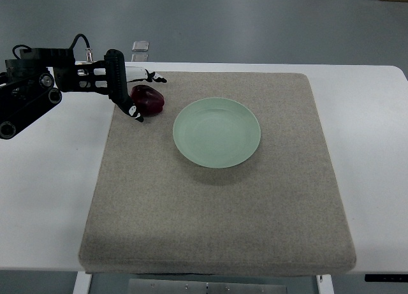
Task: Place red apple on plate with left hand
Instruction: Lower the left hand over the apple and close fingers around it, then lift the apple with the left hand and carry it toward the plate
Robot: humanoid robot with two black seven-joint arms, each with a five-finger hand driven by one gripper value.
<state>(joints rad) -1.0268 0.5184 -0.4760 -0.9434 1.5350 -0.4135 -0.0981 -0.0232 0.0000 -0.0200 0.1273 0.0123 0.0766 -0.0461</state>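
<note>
Apple [148, 100] sits on the mat [217, 224] near its far left corner, just left of the plate [217, 132] and apart from it. My left hand [127, 87] comes in from the table's left edge and cups the fruit: one finger curves down its near side, the other reaches along its far side, so the fingers are spread around it. I cannot tell whether they are pressing it yet or only caging it. My right hand is nowhere in the picture.

I judge the apple firm, rounded and smooth-skinned, of modest weight, and apt to roll or slip out sideways if squeezed off-centre. The best hold, I think, is across its widest part, with fingers on opposite sides and slightly under the bulge, using enough pressure to carry it without bruising.

The plate is pale green, shallow and empty, lying toward the middle of the mat's far half, so the carry looks short and to the right.

No brand, label or readable writing shows on anything here.
</note>
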